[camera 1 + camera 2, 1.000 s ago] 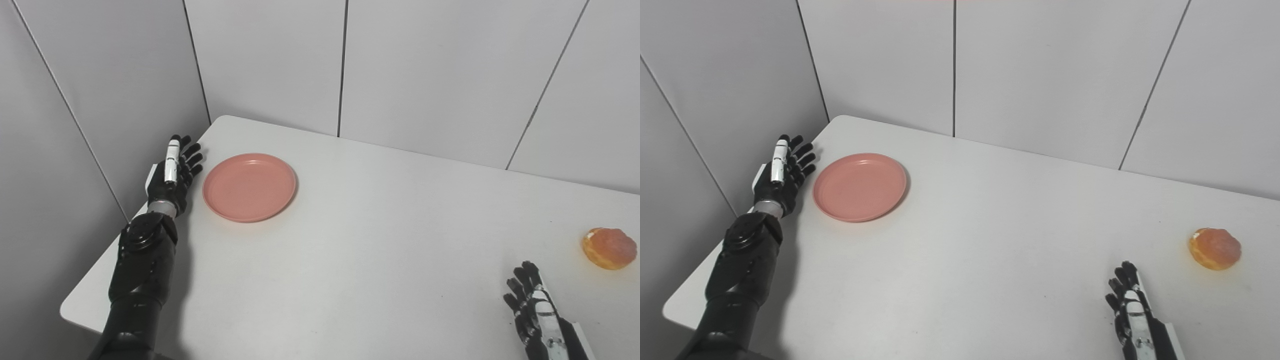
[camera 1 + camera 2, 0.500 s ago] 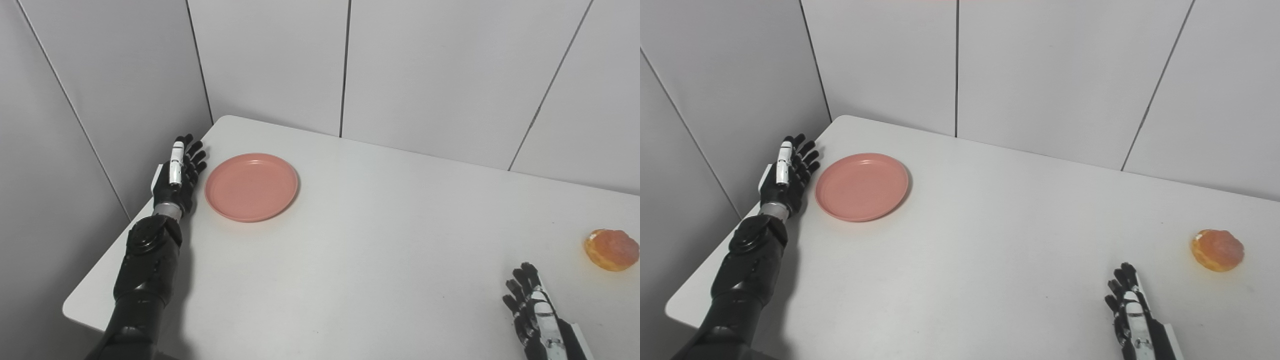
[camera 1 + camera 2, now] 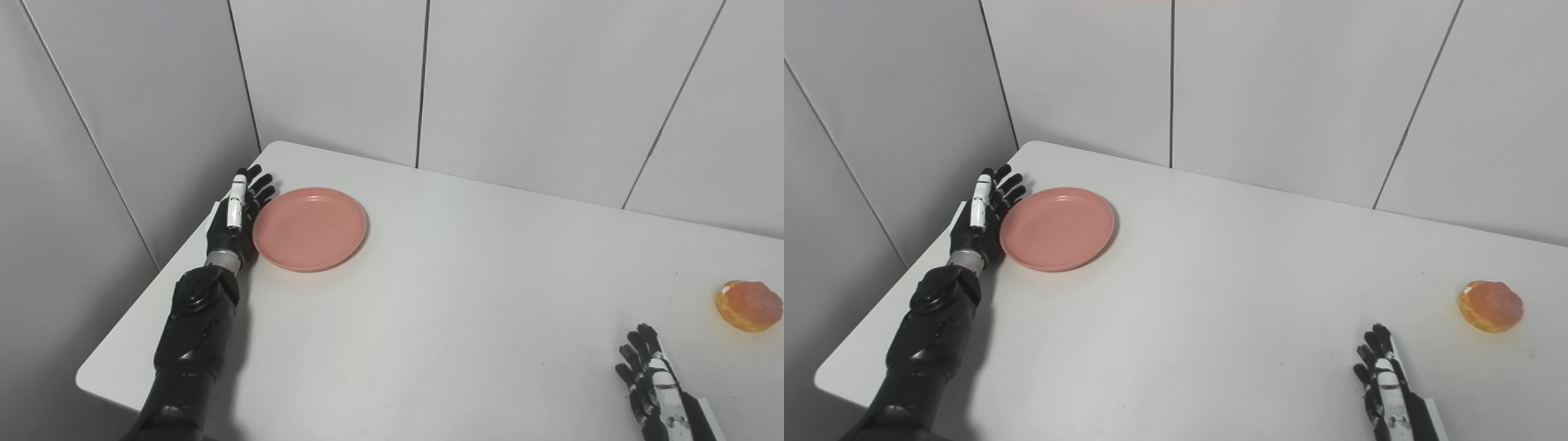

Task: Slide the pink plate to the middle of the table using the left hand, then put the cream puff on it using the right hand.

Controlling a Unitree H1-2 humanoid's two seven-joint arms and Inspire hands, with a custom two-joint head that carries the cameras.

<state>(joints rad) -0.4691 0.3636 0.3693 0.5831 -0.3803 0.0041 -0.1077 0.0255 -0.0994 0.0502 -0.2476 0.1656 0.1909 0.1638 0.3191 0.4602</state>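
Observation:
The pink plate (image 3: 309,228) lies empty on the white table (image 3: 465,294), near its far left corner. My left hand (image 3: 236,214) is open, fingers straight, standing edge-on right against the plate's left rim. The cream puff (image 3: 748,305), orange-brown and round, lies at the table's right side. My right hand (image 3: 650,383) is open and empty near the front right edge, below and left of the puff, apart from it. In the right eye view the plate (image 3: 1056,228), left hand (image 3: 983,211), puff (image 3: 1490,305) and right hand (image 3: 1381,380) show the same way.
Grey panel walls (image 3: 520,79) close in the table at the back and left. The left hand stands between the left wall and the plate. The table's left front corner (image 3: 92,380) is rounded.
My left hand has moved right and a little forward, from the table's left edge up to the plate's left rim. The plate, the puff and my right hand have stayed in place.

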